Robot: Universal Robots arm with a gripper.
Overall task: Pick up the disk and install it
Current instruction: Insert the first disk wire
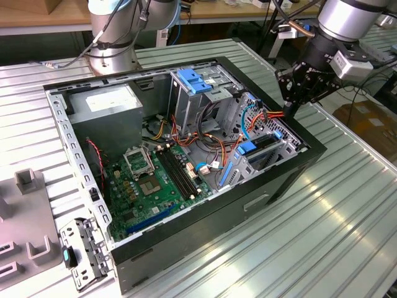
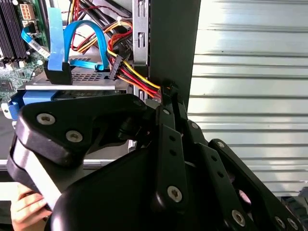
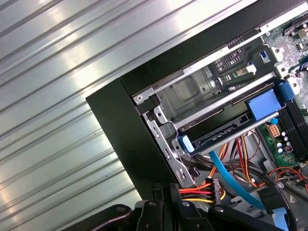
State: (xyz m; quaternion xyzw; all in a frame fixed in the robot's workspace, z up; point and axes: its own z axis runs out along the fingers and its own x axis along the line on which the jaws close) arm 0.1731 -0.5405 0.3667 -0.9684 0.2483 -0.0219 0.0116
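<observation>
The disk point(image 3: 226, 135) is a dark flat drive with blue rails and a blue end tab point(image 3: 263, 103). It lies in the metal drive cage at the corner of the open computer case point(image 1: 298, 167). It also appears in the exterior view point(image 1: 259, 146) and the second wrist view point(image 2: 33, 100). My gripper point(image 1: 289, 107) hangs just over the case's wall on the exterior view's right, beside the cage and apart from the disk. Its black fingers point(image 2: 166, 94) are part open, holding a bundle of red, yellow and orange wires point(image 3: 202, 188).
A thin blue data cable point(image 2: 91, 43) loops over the cage. The motherboard point(image 1: 149, 180), power supply point(image 1: 108, 102) and a light-blue latch plate point(image 1: 195, 81) fill the case. Grey fixtures point(image 1: 28, 186) stand on the ribbed metal table point(image 1: 347, 217). A person's hand point(image 2: 24, 208) is visible in the second wrist view.
</observation>
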